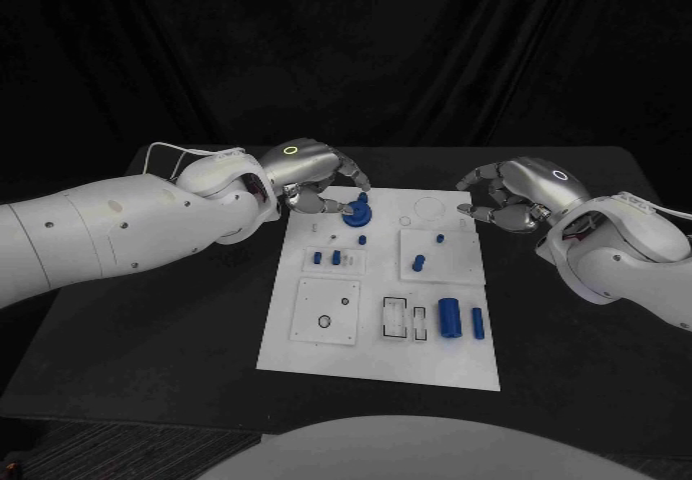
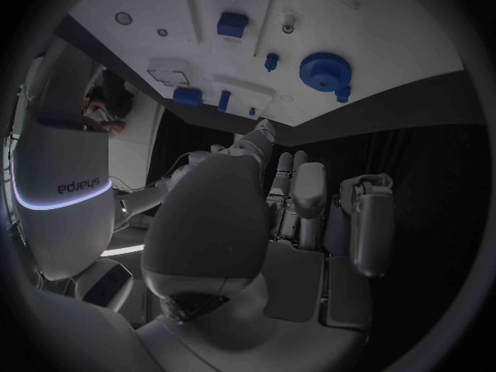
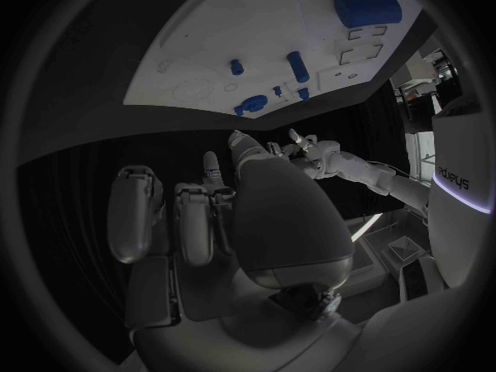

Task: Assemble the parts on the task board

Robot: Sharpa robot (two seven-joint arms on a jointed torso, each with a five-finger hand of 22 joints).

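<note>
Left robot hand hangs at the task board's 11 o'clock, fingers apart beside the blue gear, likely just seated; right robot hand curled, holding nothing.

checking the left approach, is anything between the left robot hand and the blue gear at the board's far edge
Nothing visible stands between them. The left robot hand is right at the blue gear on the task board; whether its fingers touch the gear I cannot tell.
</note>
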